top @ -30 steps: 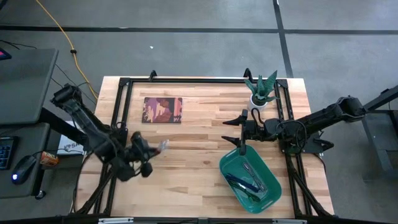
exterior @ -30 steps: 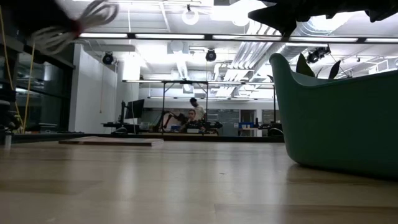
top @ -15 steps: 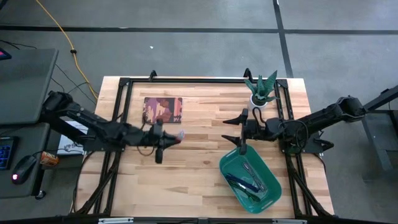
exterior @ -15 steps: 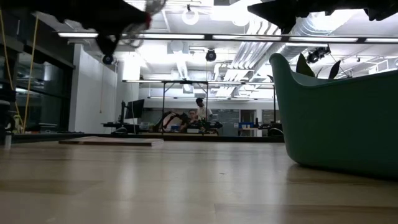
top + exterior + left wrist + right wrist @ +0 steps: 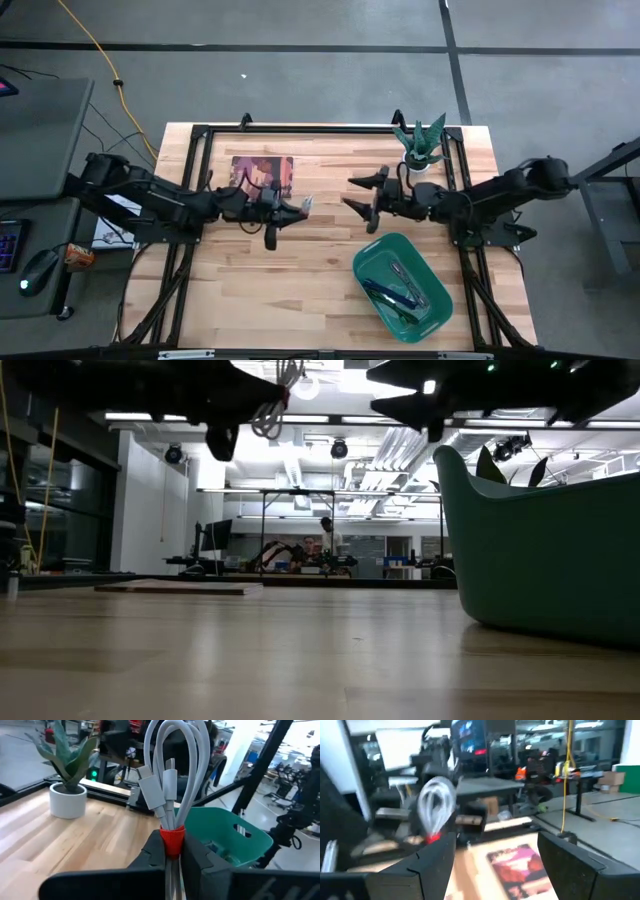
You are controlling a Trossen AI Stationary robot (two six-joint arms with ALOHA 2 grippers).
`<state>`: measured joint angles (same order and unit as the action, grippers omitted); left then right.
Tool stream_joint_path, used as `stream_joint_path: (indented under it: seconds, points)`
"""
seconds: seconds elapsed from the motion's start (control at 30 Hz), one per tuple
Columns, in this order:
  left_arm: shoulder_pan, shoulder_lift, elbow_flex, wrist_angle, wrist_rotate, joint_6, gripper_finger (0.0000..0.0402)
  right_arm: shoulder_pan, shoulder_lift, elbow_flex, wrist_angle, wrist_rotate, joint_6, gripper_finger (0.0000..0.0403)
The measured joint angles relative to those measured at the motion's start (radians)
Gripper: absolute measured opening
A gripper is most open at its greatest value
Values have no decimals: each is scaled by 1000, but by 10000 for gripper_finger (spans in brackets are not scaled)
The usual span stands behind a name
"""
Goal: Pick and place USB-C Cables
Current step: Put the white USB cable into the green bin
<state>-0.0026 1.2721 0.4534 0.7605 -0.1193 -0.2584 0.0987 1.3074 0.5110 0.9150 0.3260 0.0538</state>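
Observation:
The white-and-red USB-C cable bundle is held in the air by my left gripper, which is shut on it over the table's middle. In the low view the bundle hangs high above the wood. My right gripper is open, facing the left one across a short gap, and touches nothing. Its wrist view shows the bundle ahead, beyond the tip of its left finger. The teal tub stands on the table near the right near corner, with several cable bundles lying in it. My left gripper pinches the bundle at its red band between the two fingers, level, coming from the table's left. The white loops and plugs stick out past the fingertips. The bundle is lifted clear of the table.
A potted plant stands near the far right corner, just behind the right arm. A dark red picture mat lies flat at the far left. A black frame rail borders the table. Bare wood lies between the mat and the tub.
My left gripper has swung from the near left toward the table's middle, going right and toward the far edge, and has carried the white-and-red bundle with it, still in the air. My right gripper has shifted a little left and toward the far edge, toward the left gripper.

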Motion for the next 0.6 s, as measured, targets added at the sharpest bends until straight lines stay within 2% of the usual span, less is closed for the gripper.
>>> stream_joint_path:
  seconds: [0.2, 0.6]
  points:
    - [18, 67, 41, 30, 6, 0, 0, -64, 85, 20, 116, -225, 104, 273]
    - [16, 137, 95, 60, -14, 0, 0, -66, 231, 159, 103, -242, 122, 273]
